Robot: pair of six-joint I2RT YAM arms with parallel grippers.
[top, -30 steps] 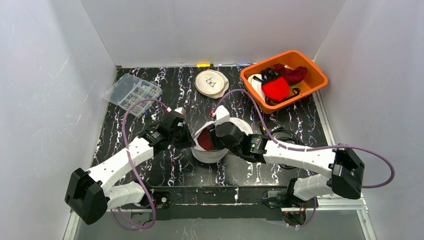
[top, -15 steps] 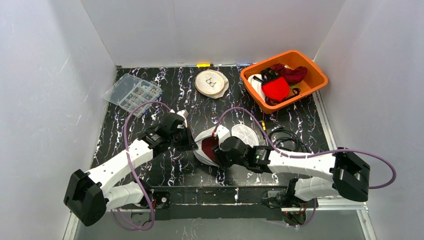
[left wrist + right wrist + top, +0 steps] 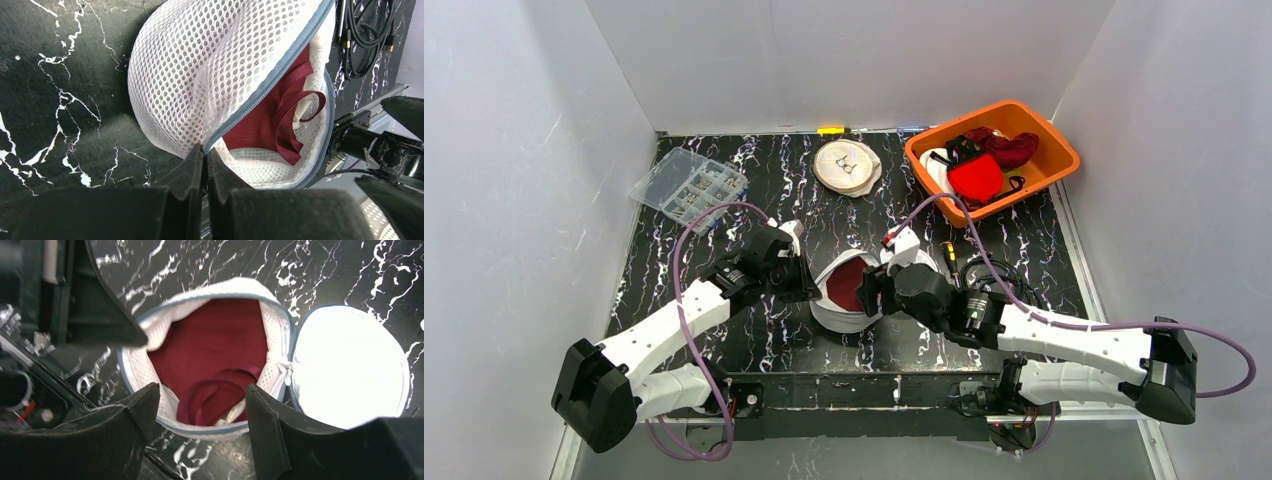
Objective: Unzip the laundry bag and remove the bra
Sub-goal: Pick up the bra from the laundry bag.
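Laundry bag (image 3: 834, 315) is unzipped. From the right wrist we see the red bra (image 3: 215, 350) inside and the right gripper (image 3: 201, 392) spread wide. The left wrist shows the left gripper (image 3: 204, 155) clamped on its rim.

two robot arms, the left arm (image 3: 669, 322) and the right arm (image 3: 1064, 335). one mesh laundry bag (image 3: 834, 315) mid-frame, with one dark red bra (image 3: 846, 284) in it. one orange bin (image 3: 1049, 140) upper right, one clear compartment box (image 3: 688, 188) upper left, one round white pouch (image 3: 847, 166) top centre.
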